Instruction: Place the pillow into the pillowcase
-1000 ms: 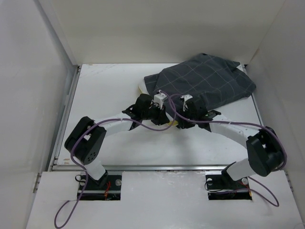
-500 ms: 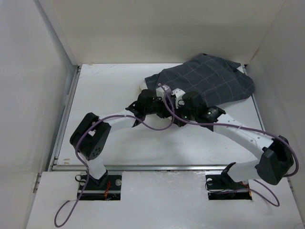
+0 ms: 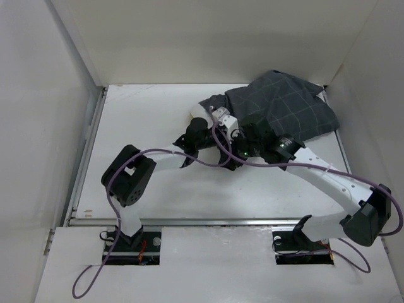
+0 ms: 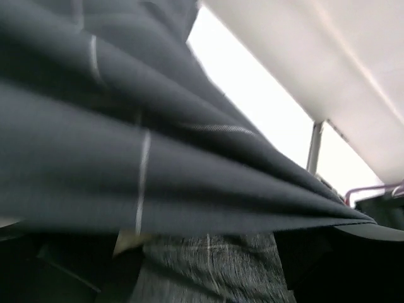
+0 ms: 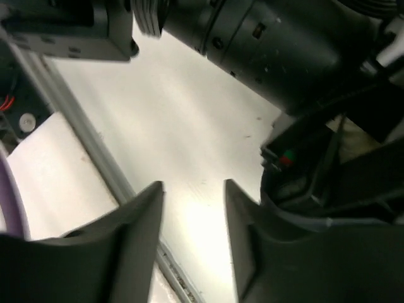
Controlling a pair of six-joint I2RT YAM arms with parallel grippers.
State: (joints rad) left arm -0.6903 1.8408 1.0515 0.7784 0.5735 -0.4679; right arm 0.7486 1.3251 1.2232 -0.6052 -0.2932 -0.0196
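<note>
The dark check pillowcase [image 3: 281,108] lies bunched at the table's far right. Only a pale sliver of the pillow [image 3: 195,114] shows at its left edge; the rest is hidden under fabric and arms. My left gripper [image 3: 221,122] is pushed in at the sack's near-left edge. In the left wrist view, pillowcase folds [image 4: 158,145] fill most of the frame and its fingers show only as dark shapes set wide apart, with cloth between them and a small yellowish patch [image 4: 126,240] below the folds. My right gripper [image 5: 193,184] stands open over bare table, beside the left arm [image 5: 252,38].
White walls enclose the table on the left, back and right. A metal rail [image 3: 208,221] runs along the near edge. Purple cables [image 3: 189,161] loop from both arms across the middle. The left half of the table [image 3: 139,120] is bare.
The left arm reached farther back toward the pillowcase; the right arm rose and moved left. The sack's near edge was pushed back and right, and a pale pillow edge still shows. Both grippers opened.
</note>
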